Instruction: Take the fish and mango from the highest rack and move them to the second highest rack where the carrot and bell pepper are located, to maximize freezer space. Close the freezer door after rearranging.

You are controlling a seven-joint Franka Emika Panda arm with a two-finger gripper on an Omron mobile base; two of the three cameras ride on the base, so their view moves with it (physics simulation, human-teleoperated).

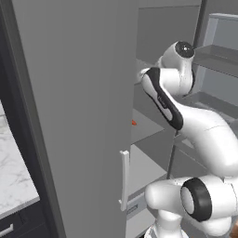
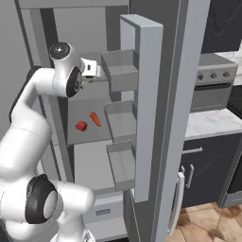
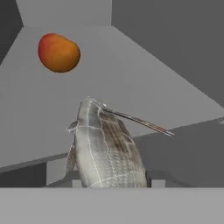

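Note:
The grey scaly fish [image 3: 107, 153] stands nose-up between my fingertips, and my gripper [image 3: 114, 181] is shut on it at the front edge of the highest rack [image 3: 140, 83]. Farther back on that rack, to the left, lies the orange-red mango [image 3: 59, 52]. In the right base view my gripper [image 2: 94, 73] reaches into the freezer at top-rack height. One level down, the carrot [image 2: 95, 119] and the red bell pepper [image 2: 82, 125] lie on the second highest rack [image 2: 90, 137]. The freezer door [image 2: 147, 104] stands open to the right.
Three lipped grey door bins [image 2: 121, 71] line the open door's inner face, close to my hand's right. A tall grey door panel [image 1: 79, 116] with a pale handle [image 1: 124, 179] hides most of the freezer's inside from the left, leaving a bit of the carrot [image 1: 134, 122] showing. A stove [image 2: 212, 80] stands farther right.

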